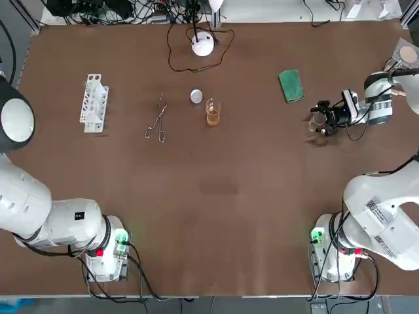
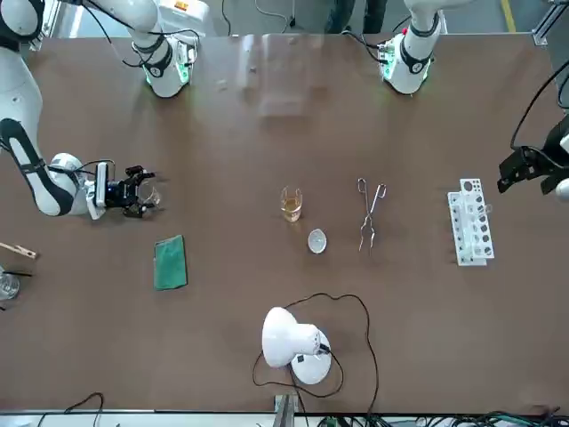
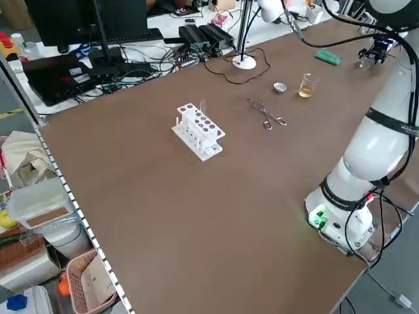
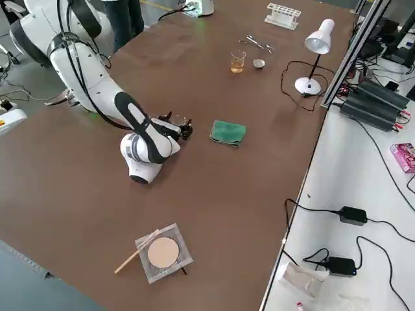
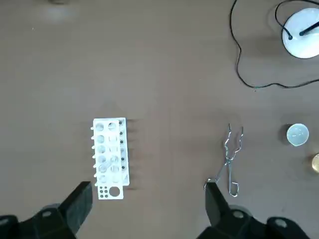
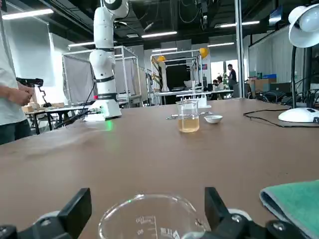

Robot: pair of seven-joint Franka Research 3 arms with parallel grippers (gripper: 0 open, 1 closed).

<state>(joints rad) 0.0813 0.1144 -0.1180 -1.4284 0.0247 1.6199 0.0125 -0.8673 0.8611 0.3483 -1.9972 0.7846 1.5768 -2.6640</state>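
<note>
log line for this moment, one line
right gripper low, jaws open, beaker between | left gripper raised near rack, jaws open | cloth near beaker

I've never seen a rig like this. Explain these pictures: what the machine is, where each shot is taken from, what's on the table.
These are two white robot arms at a brown table, each ending in two fingers. One camera looks down, one faces the robot from across the table, two look in from the sides, and one rides on each wrist. On the table are a test tube rack, metal tongs, a small white dish, a glass of amber liquid, a green cloth and a desk lamp. The right fingers, low at the table, stand open on either side of an empty beaker. The left fingers hang open high above the rack, holding nothing.
</note>
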